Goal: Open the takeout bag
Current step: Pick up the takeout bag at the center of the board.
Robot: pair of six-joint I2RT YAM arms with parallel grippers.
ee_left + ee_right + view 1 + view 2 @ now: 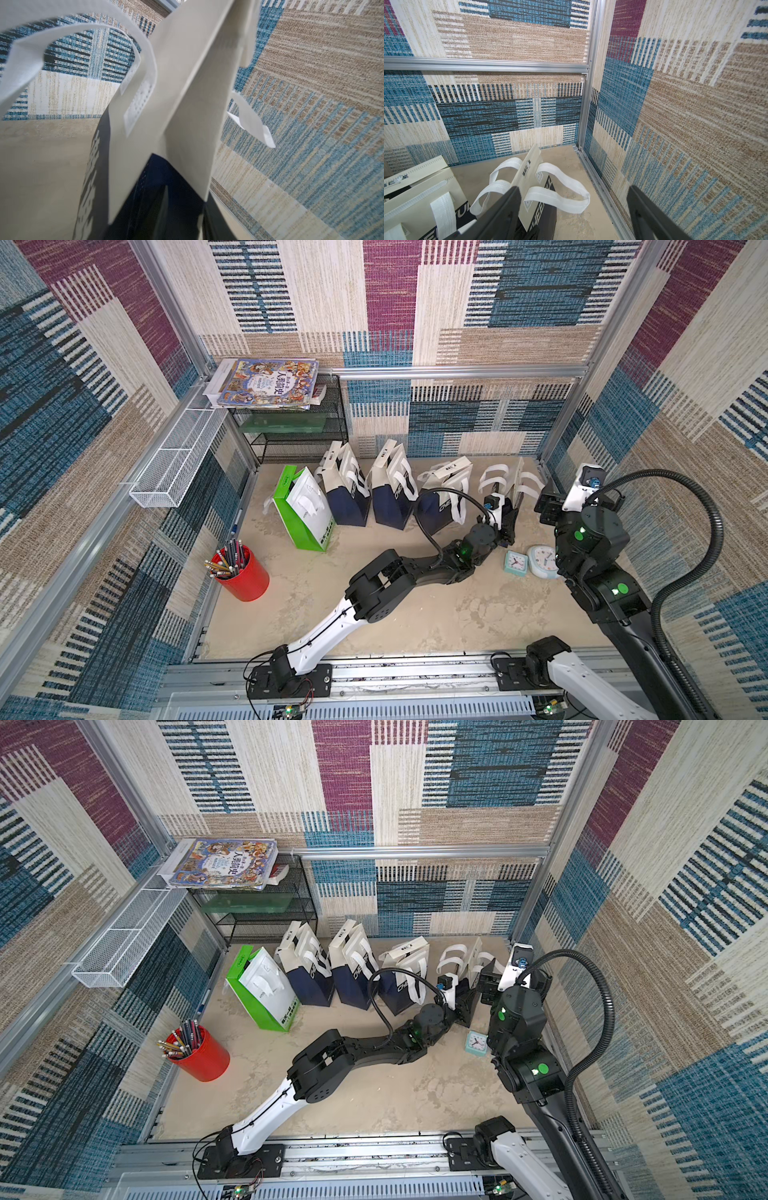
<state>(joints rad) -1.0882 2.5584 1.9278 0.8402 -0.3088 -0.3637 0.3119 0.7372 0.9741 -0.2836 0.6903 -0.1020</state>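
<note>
The takeout bag [519, 483] [473, 963] stands folded flat at the right end of the row, white above and navy below, with white loop handles. My left gripper [508, 522] [465, 1006] is pressed against the bag's near edge. In the left wrist view the bag's white panel [187, 104] and navy gusset fill the jaw area, blurred, and the dark fingertips show at the bottom centre. My right gripper [546, 506] [574, 188] hangs open just right of the bag [529, 174], above its handles, holding nothing.
Three more white-and-navy bags [392, 493] and a green-and-white bag [305, 510] stand to the left. Two small clocks [516, 563] sit by the right arm. A red pencil cup [245, 574] is front left. A wire rack [291, 439] with books fills the back left corner. The right wall is close.
</note>
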